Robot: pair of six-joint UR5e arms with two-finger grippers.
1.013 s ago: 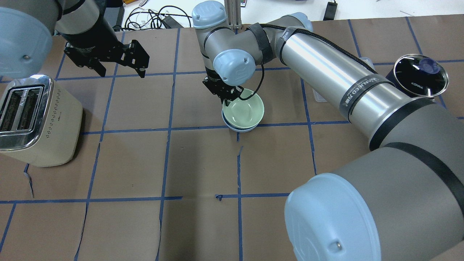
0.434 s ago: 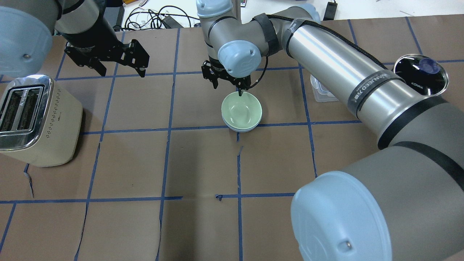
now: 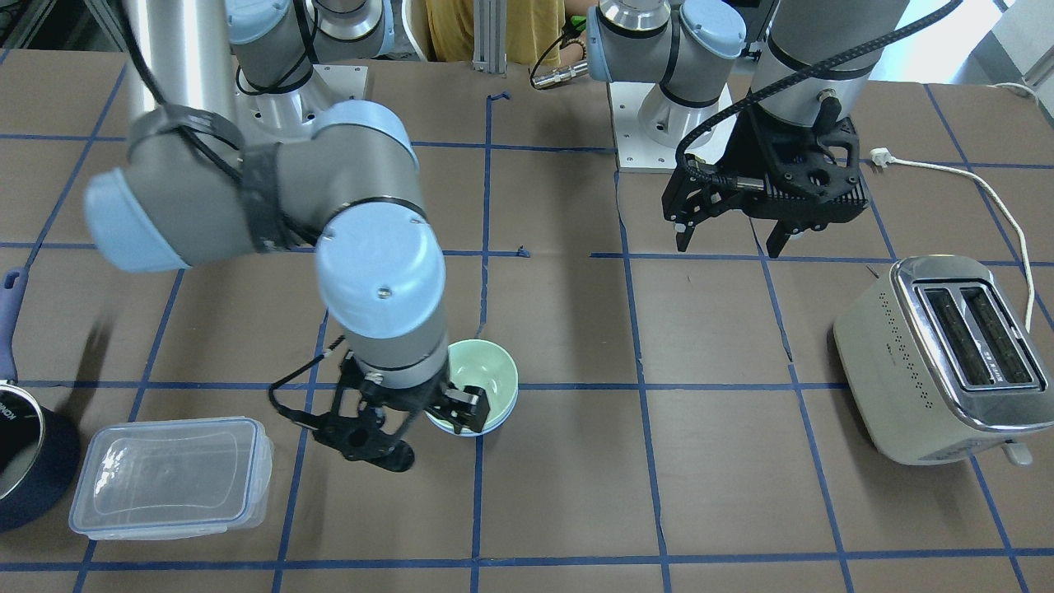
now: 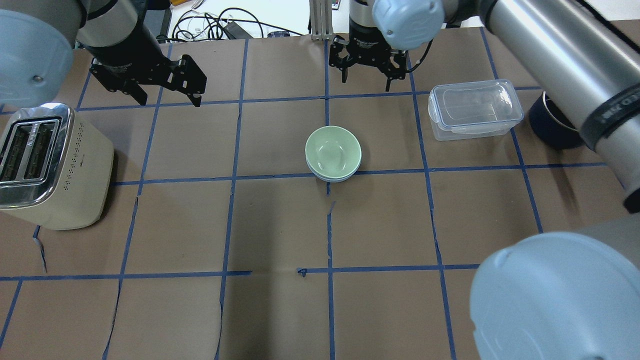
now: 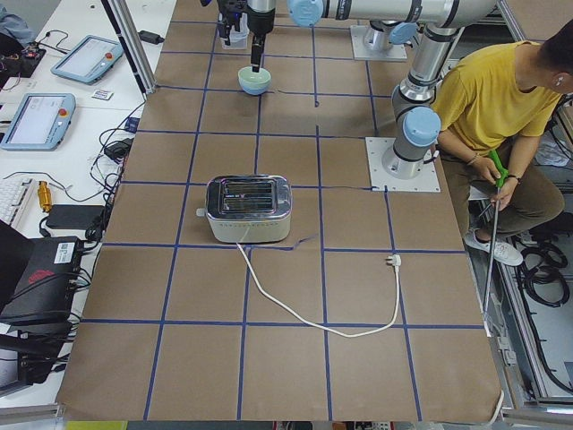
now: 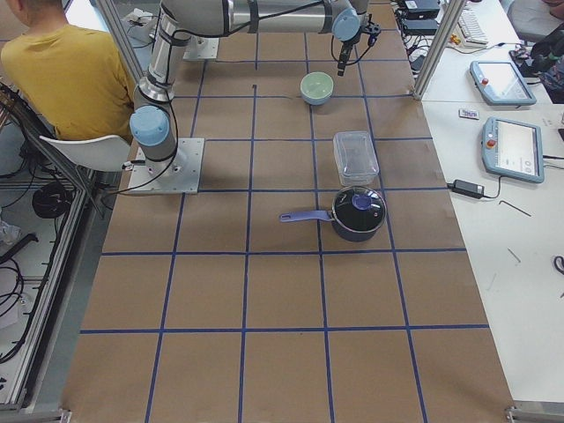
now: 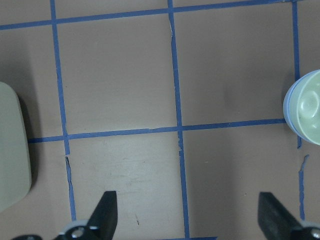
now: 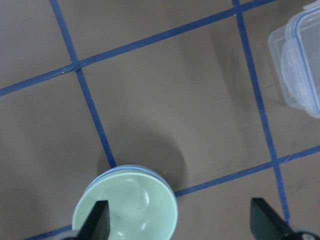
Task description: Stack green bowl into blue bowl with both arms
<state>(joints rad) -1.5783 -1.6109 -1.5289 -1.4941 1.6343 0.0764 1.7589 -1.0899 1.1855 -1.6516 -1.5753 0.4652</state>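
The green bowl (image 4: 333,151) sits level, nested inside the blue bowl (image 4: 334,178), at the table's middle; only the blue rim shows under it. My right gripper (image 4: 365,82) is open and empty, raised beyond the bowls on the far side. Its wrist view shows the green bowl (image 8: 125,207) below, between the spread fingers. My left gripper (image 4: 167,100) is open and empty, hovering far to the left of the bowls, near the toaster. In its wrist view the stacked bowls (image 7: 306,106) show at the right edge.
A cream toaster (image 4: 47,165) stands at the left. A clear lidded plastic container (image 4: 474,108) lies right of the bowls, with a dark navy pot (image 6: 357,211) beyond it. A person (image 5: 492,98) sits behind the robot's base.
My right gripper has let go of the green bowl's rim, opened, and moved up and away to the far side. The green bowl has settled level in the blue one. The left arm has not moved.
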